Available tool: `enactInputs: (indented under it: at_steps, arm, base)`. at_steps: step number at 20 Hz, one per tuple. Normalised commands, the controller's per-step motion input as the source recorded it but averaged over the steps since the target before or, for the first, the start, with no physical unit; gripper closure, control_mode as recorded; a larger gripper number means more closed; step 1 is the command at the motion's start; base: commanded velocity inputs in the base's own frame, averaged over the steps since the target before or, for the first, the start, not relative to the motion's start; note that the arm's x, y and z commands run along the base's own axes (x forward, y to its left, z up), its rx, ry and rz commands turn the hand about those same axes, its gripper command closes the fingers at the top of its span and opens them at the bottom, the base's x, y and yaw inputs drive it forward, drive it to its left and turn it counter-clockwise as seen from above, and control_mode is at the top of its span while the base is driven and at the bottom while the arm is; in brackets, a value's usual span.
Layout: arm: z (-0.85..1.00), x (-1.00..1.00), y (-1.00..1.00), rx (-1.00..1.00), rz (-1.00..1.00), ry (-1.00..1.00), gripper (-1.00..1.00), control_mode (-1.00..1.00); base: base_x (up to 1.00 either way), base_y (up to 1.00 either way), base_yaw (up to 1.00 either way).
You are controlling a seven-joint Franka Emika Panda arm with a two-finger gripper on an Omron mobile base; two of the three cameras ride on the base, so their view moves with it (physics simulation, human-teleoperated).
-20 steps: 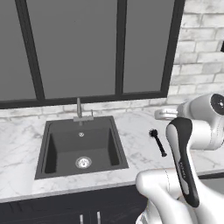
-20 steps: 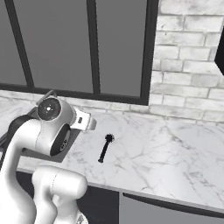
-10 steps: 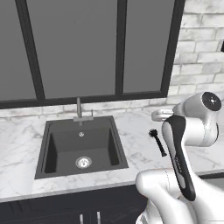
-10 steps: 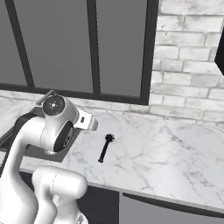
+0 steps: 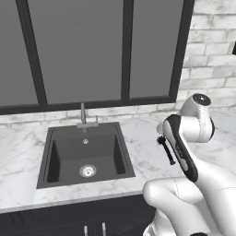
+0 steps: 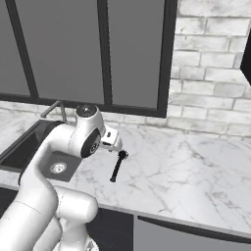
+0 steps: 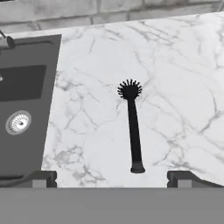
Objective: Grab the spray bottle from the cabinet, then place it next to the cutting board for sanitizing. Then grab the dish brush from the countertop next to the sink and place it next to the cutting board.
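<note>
- Closest to you, at the bottom of the hand view, the gripper (image 7: 112,178) shows its two fingertips (image 7: 40,178) standing wide apart with nothing between them.
- Just beyond them the dish brush (image 7: 132,127) lies flat on the countertop (image 7: 175,87), its handle end nearest the gripper and its bristles pointing away, centred between the two tips.
- Over the last second the arm has swung in over the brush: from the right base view its hand has moved from the sink side to just above the brush (image 6: 117,165), and from the left base view the arm now covers part of it (image 5: 165,147).
- You can read that as the approach to the second pickup; the brush itself has not shifted on the marble.
- How high the fingers hang above the handle is hard to judge from these angles, so I would not call contact.
- To the side, the sink (image 7: 26,109) sits just beside the brush, with its faucet (image 5: 83,114) at the back.
- Farthest off stand the dark window panes (image 6: 132,49) and the brick wall (image 6: 211,73).
</note>
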Motion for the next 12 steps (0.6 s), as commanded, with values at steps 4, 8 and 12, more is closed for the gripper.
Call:
enactInputs:
  at_steps: [4,8,12]
  arm:
    - [-0.87,0.52,-0.29,-0.01,0.11,0.19,-1.0,-1.0]
    - [-0.76,0.52,-0.09,-0.04,0.05,0.14,-1.0,-1.0]
    - [-0.49,0.37,-0.04,-0.08,0.01,0.09,-1.0,-1.0]
  base:
    - [0.0,0.0,0.0]
    - [0.0,0.0,0.0]
    - [0.0,0.0,0.0]
